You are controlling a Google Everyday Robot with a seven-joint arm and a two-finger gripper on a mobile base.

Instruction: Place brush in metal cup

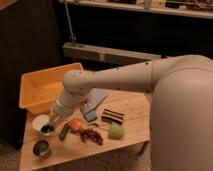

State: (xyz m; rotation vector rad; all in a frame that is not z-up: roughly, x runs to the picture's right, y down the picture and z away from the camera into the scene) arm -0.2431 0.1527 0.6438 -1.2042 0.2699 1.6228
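The metal cup (pixel 41 148) is a short shiny steel cup with a dark inside, standing at the front left corner of the wooden table (pixel 131 131). My gripper (pixel 52 121) hangs at the end of the white arm, over the right rim of a white round container (pixel 39 123), behind and slightly right of the cup. A small dark round thing (pixel 47 128) at the gripper's tip, inside the container's outline, looks like the brush's bristle head. I cannot tell whether it is held or lying in the container.
A yellow bin (pixel 37 90) stands at the back left. A grey-blue cloth (pixel 92 102), a dark striped block (pixel 113 116), a green round thing (pixel 116 131), a brown knobbly cluster (pixel 91 135), an orange piece (pixel 74 124) and a green pod (pixel 64 131) lie to the right of the gripper.
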